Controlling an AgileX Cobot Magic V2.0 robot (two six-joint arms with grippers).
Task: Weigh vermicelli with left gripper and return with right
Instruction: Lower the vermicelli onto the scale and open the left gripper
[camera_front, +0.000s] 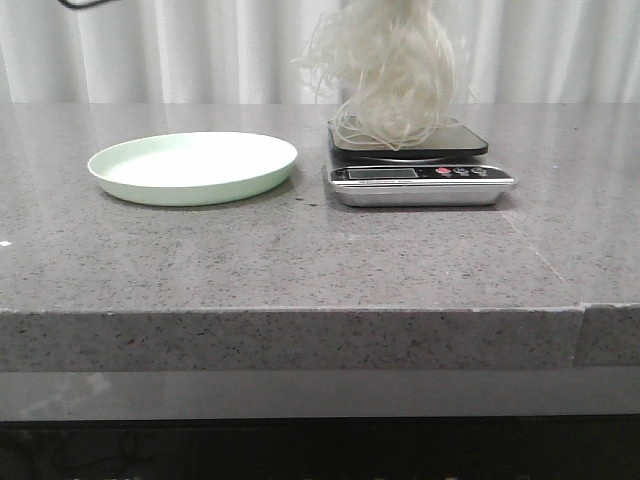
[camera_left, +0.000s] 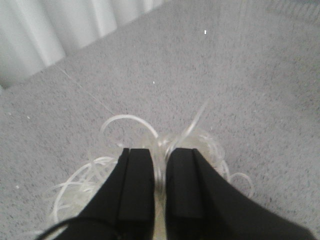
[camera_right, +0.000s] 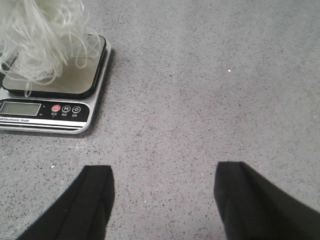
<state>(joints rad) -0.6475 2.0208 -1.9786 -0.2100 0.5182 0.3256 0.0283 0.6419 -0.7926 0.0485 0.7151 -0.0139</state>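
The vermicelli (camera_front: 395, 75), a fluffy white mass of thin strands, hangs from the top edge of the front view. Its lower strands reach the black platform of the scale (camera_front: 462, 140). My left gripper (camera_left: 159, 152) is shut on the vermicelli (camera_left: 210, 145), with strands pinched between its black fingers and spilling around them. It is out of frame in the front view. My right gripper (camera_right: 165, 172) is open and empty above bare table, to the right of the scale (camera_right: 45, 107). The vermicelli (camera_right: 40, 35) also shows there over the platform.
A pale green round plate (camera_front: 190, 165) lies on the grey stone table (camera_front: 300, 260) left of the scale, with nothing on it. A white curtain hangs behind the table. The table's front edge is near the camera.
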